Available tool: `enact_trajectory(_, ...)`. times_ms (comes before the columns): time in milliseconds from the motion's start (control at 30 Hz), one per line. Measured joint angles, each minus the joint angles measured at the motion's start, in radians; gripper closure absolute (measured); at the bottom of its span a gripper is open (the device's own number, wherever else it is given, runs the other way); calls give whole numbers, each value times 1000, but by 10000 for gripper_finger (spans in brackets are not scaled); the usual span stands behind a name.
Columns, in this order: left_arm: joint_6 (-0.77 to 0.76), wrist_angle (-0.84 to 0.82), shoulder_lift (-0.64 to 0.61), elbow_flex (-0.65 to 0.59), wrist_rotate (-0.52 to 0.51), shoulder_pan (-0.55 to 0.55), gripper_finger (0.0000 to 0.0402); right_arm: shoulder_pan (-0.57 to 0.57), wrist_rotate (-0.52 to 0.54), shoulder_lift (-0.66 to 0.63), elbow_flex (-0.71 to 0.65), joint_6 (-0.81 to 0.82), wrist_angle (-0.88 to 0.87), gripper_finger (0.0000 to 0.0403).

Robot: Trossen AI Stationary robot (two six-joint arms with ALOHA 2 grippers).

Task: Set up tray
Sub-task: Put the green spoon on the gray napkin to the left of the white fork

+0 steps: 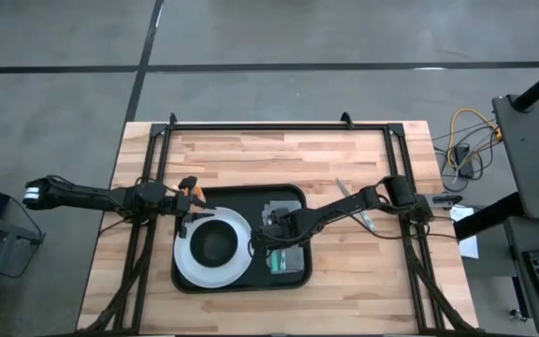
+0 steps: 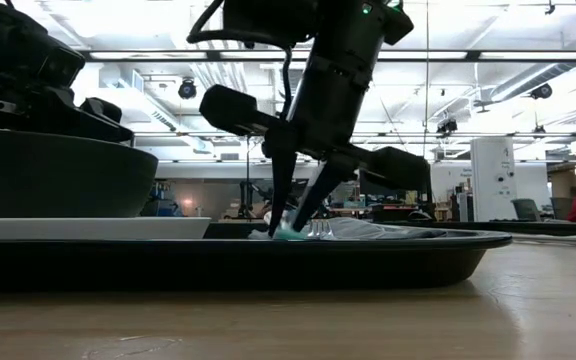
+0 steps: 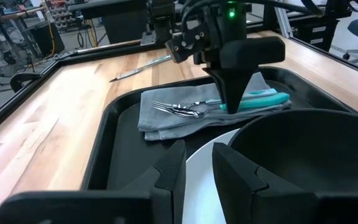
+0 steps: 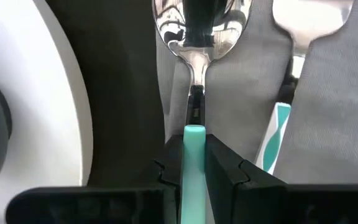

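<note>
The tray [image 1: 293,195], large, flat and black with rounded corners and a low rim, lies mid-table on the wooden table [image 1: 344,150]. It holds a white plate [image 1: 187,265] with a dark bowl [image 1: 215,243] and a grey folded cloth [image 3: 166,118] (fork [image 3: 169,109] on it). The right gripper [image 4: 194,163] stands over the cloth, clenched on a teal-handled spoon [image 4: 194,37]. The left gripper [image 3: 197,171] hovers at the plate's edge above the tray, fingers slightly parted, holding nothing.
</note>
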Motion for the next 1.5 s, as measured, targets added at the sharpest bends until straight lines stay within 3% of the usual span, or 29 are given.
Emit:
enact_trajectory(400, 0, 0, 3, 0, 0, 0, 340, -4, -3, 0, 0, 25, -55, 372)
enact_trajectory(767, 0, 0, 3, 0, 0, 0, 340, -8, -2, 0, 0, 2, -43, 307)
enact_trajectory(1500, 0, 0, 3, 0, 0, 0, 340, -18, -11, -2, 0, -40, -10, 289)
